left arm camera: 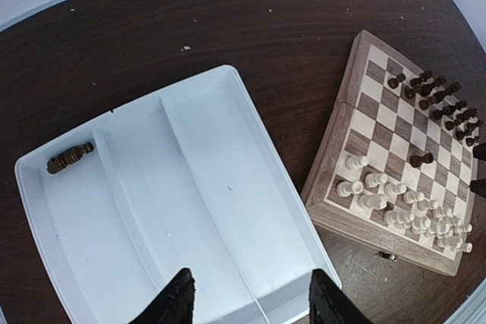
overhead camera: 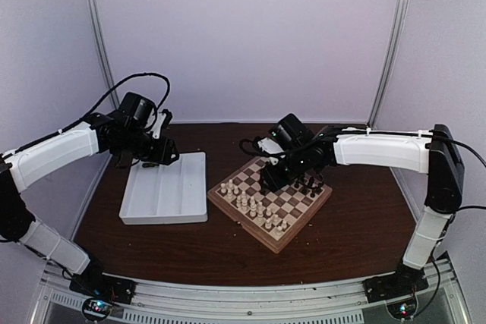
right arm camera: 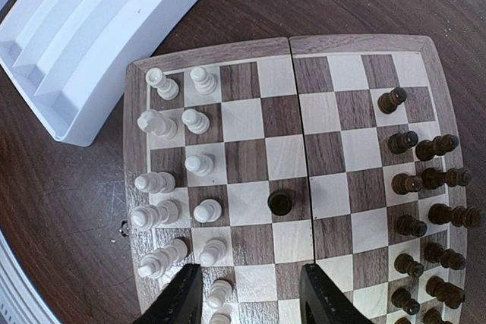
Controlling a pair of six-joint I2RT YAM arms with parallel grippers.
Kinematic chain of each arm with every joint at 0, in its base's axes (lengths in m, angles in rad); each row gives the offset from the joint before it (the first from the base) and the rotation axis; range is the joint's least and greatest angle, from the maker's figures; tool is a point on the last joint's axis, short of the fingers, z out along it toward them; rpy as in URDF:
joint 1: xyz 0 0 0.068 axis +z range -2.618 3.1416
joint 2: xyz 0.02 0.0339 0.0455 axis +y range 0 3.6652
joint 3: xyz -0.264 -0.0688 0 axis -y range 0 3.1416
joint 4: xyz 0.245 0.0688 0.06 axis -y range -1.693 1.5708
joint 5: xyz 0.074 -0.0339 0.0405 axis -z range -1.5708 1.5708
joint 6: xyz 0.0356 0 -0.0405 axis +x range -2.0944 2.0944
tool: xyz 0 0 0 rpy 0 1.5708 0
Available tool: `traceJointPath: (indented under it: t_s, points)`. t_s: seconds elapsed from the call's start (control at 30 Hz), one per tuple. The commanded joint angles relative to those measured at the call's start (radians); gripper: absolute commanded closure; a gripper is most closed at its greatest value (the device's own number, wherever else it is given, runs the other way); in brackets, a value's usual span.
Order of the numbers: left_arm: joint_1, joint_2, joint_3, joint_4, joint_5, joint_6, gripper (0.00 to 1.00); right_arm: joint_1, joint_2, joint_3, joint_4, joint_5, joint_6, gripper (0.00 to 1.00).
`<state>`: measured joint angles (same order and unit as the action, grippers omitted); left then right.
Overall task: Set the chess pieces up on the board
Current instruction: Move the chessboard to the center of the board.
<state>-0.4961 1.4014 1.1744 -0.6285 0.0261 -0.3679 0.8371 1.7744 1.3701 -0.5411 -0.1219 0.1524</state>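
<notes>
Black fingers (right arm camera: 182, 297) of the right gripper (right arm camera: 249, 272) are held spread apart with nothing between them, over the square wooden chessboard (right arm camera: 213, 54) with light and dark brown squares and a thick tan rim. Just ahead of the gap, one dark brown-black chess piece (right arm camera: 280, 202) is stood upright on a dark square beside the board's centre fold, apart from both fingers. Further right in the wrist view, the other dark brown-black chess pieces (right arm camera: 425, 187) are gathered in two ragged rows along one edge of the board. The cream-white chess pieces (right arm camera: 182, 180) are ranged along the opposite edge (again in roughly two rows).

The left gripper (left arm camera: 250, 275) is likewise seen open and empty, poised above the white rectangular plastic tray (left arm camera: 228, 187) with long compartments. That tray is set just beside the board on the dark brown wooden table (left arm camera: 228, 20). One more dark piece (left arm camera: 70, 157) is found lying on its side at the far end of the tray's leftmost compartment, as viewed from the left wrist, well apart from the left gripper.
</notes>
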Motion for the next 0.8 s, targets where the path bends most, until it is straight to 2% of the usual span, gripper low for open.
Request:
traceJointPath:
  t_s: [0.0,0.1,0.37,0.6,0.77]
  points:
    - [0.004,0.012,-0.005,0.080,0.128,0.016,0.49,0.002,0.020,0.027,-0.024,0.047,0.000,0.54]
    - [0.001,0.042,-0.001,0.104,0.188,0.008,0.52,0.001,0.004,0.010,0.001,0.053,0.004,0.54]
    - [-0.004,0.115,0.020,0.146,0.224,0.014,0.53,0.002,0.026,0.025,-0.014,0.081,0.010,0.57]
    - [-0.012,0.341,0.196,0.141,0.280,0.032,0.60,-0.038,-0.078,-0.043,0.019,0.115,0.039,0.56]
    - [-0.025,0.502,0.333,0.140,0.339,0.023,0.63,-0.145,-0.192,-0.131,0.022,0.094,0.061,0.56]
